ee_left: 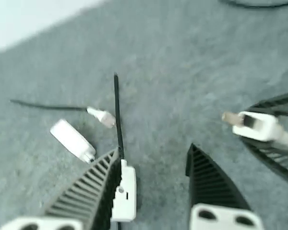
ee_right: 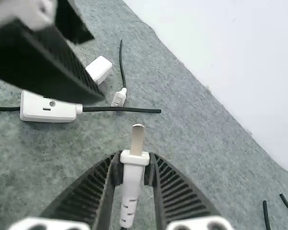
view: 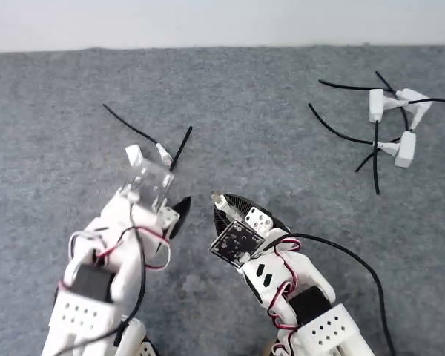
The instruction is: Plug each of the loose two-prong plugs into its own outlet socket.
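Carpet (view: 282, 111), grey, covers the whole work surface, with a white wall (view: 222, 22) along the top edge of the high view. Left arm (view: 104, 274) occupies the lower left of that view, right arm (view: 297, 297) the lower centre.

Left gripper (ee_left: 153, 151): jaws well apart, holding nothing. A white socket block (ee_left: 124, 194) lies on the carpet well below the raised gripper, its black cord (ee_left: 117, 115) running away from it.

Right gripper (ee_right: 133, 158): closed firmly on a white two-prong plug (ee_right: 132, 182), prongs pointing outward beyond the fingertips.

Cluster (view: 395, 122) of white plug and socket pieces with black cords sits at the upper right; whether they are mated cannot be told.

White block (view: 134, 155) and small connector (view: 164, 154) lie just beyond the left gripper, close together.
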`<state>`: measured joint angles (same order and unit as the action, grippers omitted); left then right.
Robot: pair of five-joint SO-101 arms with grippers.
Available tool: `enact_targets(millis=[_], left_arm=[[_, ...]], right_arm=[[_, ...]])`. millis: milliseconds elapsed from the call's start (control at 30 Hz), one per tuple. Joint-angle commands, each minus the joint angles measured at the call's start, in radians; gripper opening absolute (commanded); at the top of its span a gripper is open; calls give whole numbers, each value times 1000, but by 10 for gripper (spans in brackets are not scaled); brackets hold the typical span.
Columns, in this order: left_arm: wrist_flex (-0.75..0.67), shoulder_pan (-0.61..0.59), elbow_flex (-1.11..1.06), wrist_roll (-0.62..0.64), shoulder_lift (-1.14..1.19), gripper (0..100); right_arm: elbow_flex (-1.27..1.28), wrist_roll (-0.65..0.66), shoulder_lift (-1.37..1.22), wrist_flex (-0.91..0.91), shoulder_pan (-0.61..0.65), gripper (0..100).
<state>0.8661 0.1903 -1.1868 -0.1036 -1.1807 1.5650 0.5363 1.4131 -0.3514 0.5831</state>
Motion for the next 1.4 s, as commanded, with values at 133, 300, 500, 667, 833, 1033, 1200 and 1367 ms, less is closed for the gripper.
enact_targets(millis=[133, 300, 500, 667, 833, 1033, 1200, 1367], left_arm=[[101, 18, -35, -18, -308, 218], [95, 135, -113, -63, -376, 218], [14, 155, -179, -86, -385, 218], [-15, 153, -186, -89, -384, 218], [-61, 92, -202, -83, -381, 218], [-81, 75, -219, -83, -381, 217], [-126, 74, -260, -83, -381, 217], [-127, 74, -265, -83, -381, 217]], right_arm=[[8, -5, 2, 22, 7, 8], [8, -5, 4, 24, 13, 8], [9, 34, 7, 15, 59, 8], [11, 41, 4, 15, 70, 8], [15, 44, 4, 13, 77, 8], [8, 44, 13, -54, 137, 8], [8, 46, 13, -54, 137, 8], [8, 46, 13, -54, 136, 8]])
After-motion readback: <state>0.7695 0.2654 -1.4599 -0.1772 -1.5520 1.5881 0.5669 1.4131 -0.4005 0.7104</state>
